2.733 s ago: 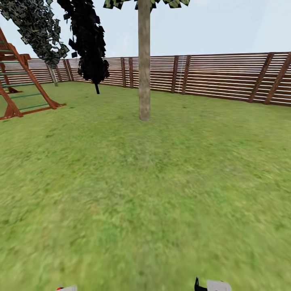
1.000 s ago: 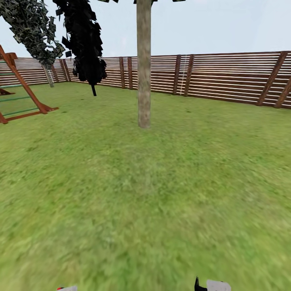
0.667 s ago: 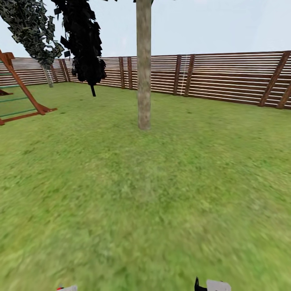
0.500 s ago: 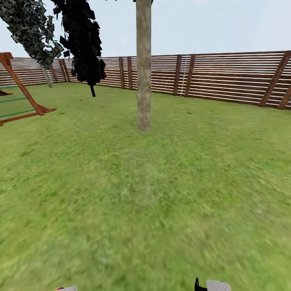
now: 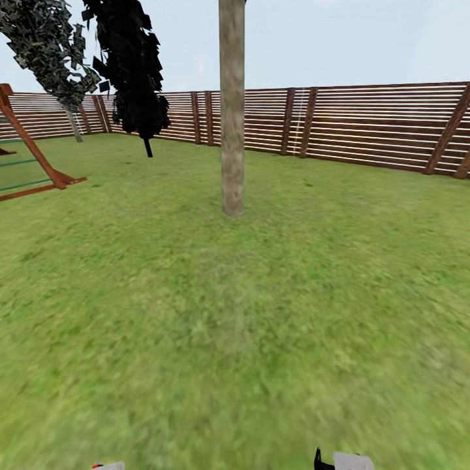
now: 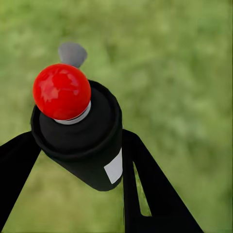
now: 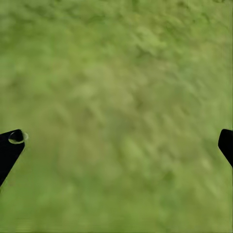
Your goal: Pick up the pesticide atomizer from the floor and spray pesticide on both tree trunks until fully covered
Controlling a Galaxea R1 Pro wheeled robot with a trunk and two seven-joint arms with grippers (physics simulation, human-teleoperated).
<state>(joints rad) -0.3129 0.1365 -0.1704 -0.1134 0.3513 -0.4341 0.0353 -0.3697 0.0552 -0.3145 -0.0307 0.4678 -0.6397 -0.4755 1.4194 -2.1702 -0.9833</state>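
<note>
Left wrist view: the left gripper [image 6: 77, 160] has its two black fingers [image 6: 145, 189] pressed against the sides of the sprayer [image 6: 80, 141], pinching its black body between them. The sprayer stands out past the fingertips, its round red tip [image 6: 61, 91] at the far end and a small white label on the side next to one finger. A grey, rounded bit shows just beyond the red tip; what it is cannot be told. Behind all this lies blurred green lawn [image 6: 184, 73].

Seen from the right wrist, the right gripper [image 7: 119, 143] has its fingers spread wide — only the two dark tips [image 7: 9, 145] show, one at each side, with nothing between them but grass.

From the head camera, a sliver of red and grey of the sprayer [image 5: 98, 466] peeps in at the near edge of the lawn on the left, and a light-grey and black part of the right gripper [image 5: 343, 461] shows at the near edge on the right. Well ahead, near the middle of the lawn, stands a thick pale trunk [image 5: 232, 111], upright, its foot in the grass. A dark slim tree [image 5: 130, 65] stands further back to the left, and beyond it, near the far left corner, another tree [image 5: 49, 46] with mottled foliage leans. A wooden climbing frame [image 5: 29, 156] sits at the left edge. A brown slatted fence [image 5: 365, 127] runs along the far edge — pale sky above it.
</note>
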